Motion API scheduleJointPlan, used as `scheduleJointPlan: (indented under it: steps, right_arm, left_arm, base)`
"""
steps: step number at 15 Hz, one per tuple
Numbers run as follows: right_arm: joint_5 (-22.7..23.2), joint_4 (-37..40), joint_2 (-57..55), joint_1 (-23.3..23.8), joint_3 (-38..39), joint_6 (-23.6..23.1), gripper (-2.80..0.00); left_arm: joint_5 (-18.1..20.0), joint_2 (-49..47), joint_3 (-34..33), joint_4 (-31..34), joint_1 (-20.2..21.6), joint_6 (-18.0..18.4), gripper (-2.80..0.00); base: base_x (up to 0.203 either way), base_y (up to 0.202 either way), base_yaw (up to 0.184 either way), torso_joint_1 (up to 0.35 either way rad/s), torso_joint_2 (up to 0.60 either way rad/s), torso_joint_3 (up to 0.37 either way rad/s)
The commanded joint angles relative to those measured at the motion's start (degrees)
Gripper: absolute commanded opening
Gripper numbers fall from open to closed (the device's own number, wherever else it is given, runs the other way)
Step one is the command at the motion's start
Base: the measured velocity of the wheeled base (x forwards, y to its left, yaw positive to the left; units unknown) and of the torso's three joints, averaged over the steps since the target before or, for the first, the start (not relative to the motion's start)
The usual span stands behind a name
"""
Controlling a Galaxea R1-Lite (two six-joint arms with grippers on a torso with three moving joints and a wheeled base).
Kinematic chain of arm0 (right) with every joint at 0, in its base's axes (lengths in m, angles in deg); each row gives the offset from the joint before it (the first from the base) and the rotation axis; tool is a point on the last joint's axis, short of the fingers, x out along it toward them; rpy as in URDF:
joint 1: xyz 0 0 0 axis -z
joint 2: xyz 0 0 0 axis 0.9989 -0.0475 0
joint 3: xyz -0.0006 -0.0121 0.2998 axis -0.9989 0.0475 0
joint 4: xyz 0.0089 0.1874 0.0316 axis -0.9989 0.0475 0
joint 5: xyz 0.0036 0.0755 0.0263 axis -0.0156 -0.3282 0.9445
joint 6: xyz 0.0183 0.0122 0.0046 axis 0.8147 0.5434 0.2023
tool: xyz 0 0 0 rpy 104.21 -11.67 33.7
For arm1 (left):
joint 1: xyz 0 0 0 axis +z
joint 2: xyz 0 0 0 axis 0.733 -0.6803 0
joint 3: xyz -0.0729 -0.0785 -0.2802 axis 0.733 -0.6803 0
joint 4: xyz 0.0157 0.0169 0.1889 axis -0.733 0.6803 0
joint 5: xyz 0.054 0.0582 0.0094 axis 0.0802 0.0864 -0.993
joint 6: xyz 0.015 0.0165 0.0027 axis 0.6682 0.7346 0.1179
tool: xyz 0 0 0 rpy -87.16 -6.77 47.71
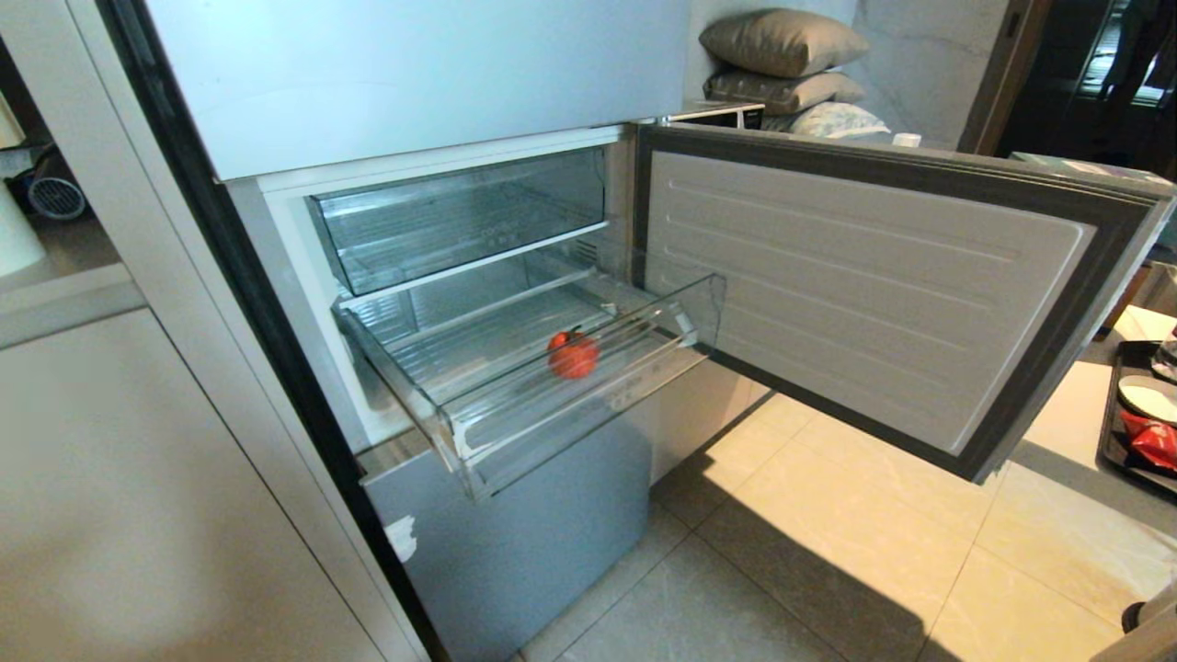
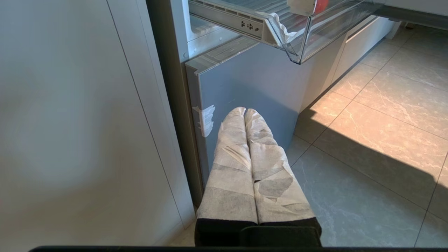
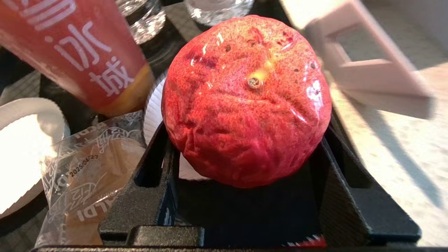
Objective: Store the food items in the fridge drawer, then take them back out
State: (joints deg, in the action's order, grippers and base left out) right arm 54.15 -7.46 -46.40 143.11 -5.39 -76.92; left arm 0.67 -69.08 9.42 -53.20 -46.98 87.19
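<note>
L gripper [image 2: 245,113] hangs low & pointing forward, its two wrapped fingers [image 2: 229,168] pressed flat together w/ no gap; R gripper [image 3: 245,154] has jaws spread wide, clamped either side of a red fruit [image 3: 246,101].

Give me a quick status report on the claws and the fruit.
Right claw shut on red fruit over the tray. Left claw shut, parked low. Orange-red fruit in open fridge drawer. Nothing blocking.
</note>
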Motion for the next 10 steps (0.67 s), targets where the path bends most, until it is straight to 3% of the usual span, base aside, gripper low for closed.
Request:
scheduleJointPlan:
  steps: [1,2,3,10]
  right_arm:
    - [0.40,-0.25,-1.00,-0.02,-0.97,0.08,-2.80]
    - [0.40,-0.25,-0.87,-0.02,-1.06,0.12,-2.80]
    - [0.40,-0.25,-0.77,-0.02,-1.10,0.12,0.00]
    - [0.68,-0.17,1.79,-0.02,-0.38,0.17,0.00]
  left_arm:
    - [-0.01,-0.09,-0.09,-0.04,0.02,-0.01,-2.80]
    - [-0.01,-0.09,-0.09,-0.04,0.02,-0.01,-2.80]
    - [-0.01,-0.09,-0.09,-0.04,0.02,-0.01,-2.80]
    - [-0.01,-0.09,-0.09,-0.04,0.02,-0.01,-2.80]
  base:
    - [0.000,0.000,0.000,0.000,0.00,0.000]
    - [0.000,0.000,0.000,0.000,0.00,0.000]
    - [0.000,0.000,0.000,0.000,0.00,0.000]
    - [0.000,0.000,0.000,0.000,0.00,0.000]
